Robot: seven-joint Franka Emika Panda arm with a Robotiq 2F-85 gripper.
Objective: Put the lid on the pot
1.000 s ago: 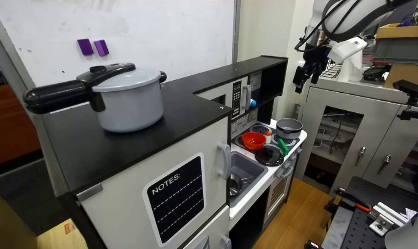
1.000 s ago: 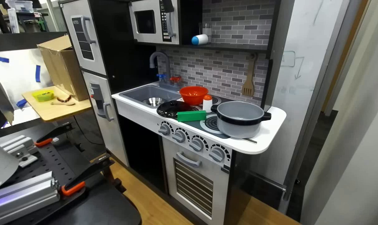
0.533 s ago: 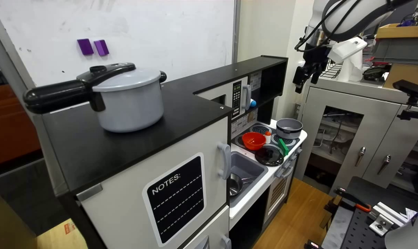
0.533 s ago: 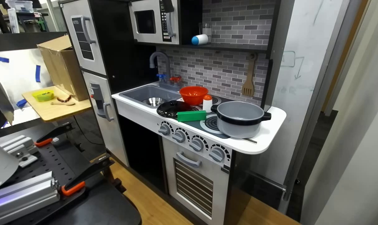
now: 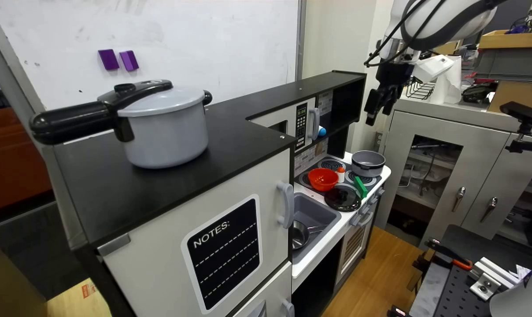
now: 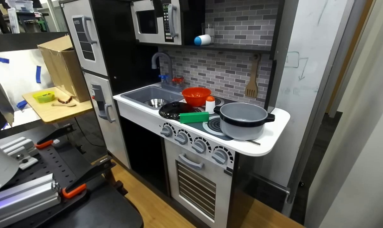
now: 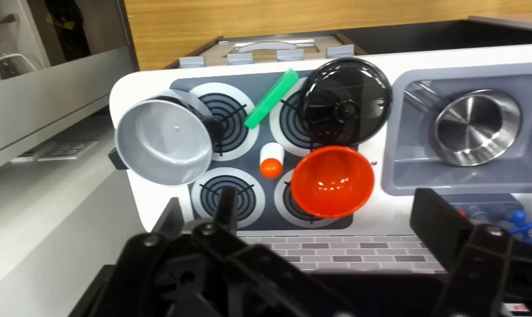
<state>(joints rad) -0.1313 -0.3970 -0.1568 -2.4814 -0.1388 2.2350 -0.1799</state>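
The pot point(image 6: 242, 129), grey with a black rim band and two black side handles, stands uncovered at the outer stove corner; in the wrist view the pot point(image 7: 164, 143) shows its bare inside. The round black lid point(image 6: 175, 110) lies flat with its knob up between stove and sink, and the lid point(image 7: 332, 97) also appears in the wrist view. High above the counter hangs my gripper point(image 5: 379, 116). In the wrist view its jaws are spread wide and hold nothing, with the gripper point(image 7: 325, 202) well above the stove. Fingertips point(image 6: 158, 9) enter an exterior view's top edge.
A red bowl point(image 7: 332, 182) sits close beside the lid, a green block point(image 6: 194, 117) at its other side. Near them stands a white shaker point(image 6: 210, 106) with an orange top. The sink point(image 7: 451, 180) holds a steel pan point(image 7: 477, 127). A shelf point(image 6: 236, 47) and microwave point(image 6: 147, 23) overhang the back.
The arm and gripper have shifted left and slightly lower in an exterior view, and fingertips now hang before the microwave. The lid, the pot and the other things have not moved.
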